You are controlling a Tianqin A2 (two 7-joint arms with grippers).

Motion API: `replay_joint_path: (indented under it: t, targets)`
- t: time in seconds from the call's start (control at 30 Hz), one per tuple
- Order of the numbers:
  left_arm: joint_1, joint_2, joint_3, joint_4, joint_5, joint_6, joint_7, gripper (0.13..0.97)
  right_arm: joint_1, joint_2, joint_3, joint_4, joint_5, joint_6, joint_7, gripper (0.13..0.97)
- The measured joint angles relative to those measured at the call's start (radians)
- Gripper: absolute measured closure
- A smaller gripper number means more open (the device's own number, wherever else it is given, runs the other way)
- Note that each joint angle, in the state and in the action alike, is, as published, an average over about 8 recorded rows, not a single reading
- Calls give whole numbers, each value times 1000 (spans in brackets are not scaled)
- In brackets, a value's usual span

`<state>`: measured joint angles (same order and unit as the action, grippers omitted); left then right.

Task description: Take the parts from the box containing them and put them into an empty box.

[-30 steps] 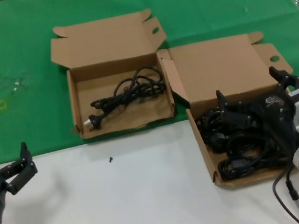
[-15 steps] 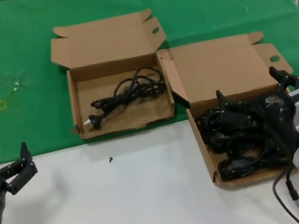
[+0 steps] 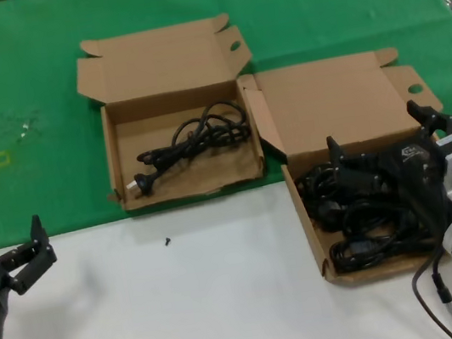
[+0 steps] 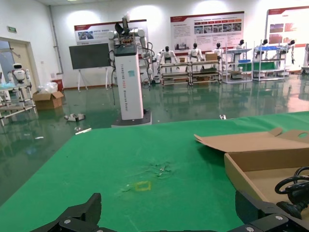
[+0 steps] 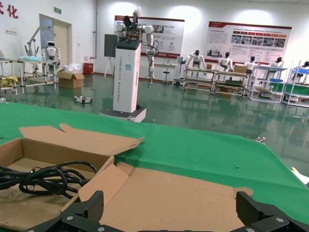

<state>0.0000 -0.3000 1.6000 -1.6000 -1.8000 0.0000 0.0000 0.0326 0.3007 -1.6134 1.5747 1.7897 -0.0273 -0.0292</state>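
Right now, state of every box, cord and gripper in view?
Right box: lid open, holds a pile of black cords.
Left box: lid open, holds one coiled cord with a white plug face.
Right gripper: open, over the right box's cords, holding nothing.
Left gripper: open, empty, parked over the white table near its left edge.

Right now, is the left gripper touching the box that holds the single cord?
Apart. The head view shows the left gripper well above the white table, jaws open, with bare table and green cloth between it and the box.
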Motion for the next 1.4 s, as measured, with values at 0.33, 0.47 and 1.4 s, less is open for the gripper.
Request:
replay_joint_path:
  t: [0.33,0.47,1.4]
  targets:
    - [0,0,0,0,0,0,0,132,0,0,0,0,0,0,0,129]
    - [0,0,0,0,0,0,0,132,0,0,0,0,0,0,0,129]
    - [0,0,0,0,0,0,0,132,0,0,0,0,0,0,0,129]
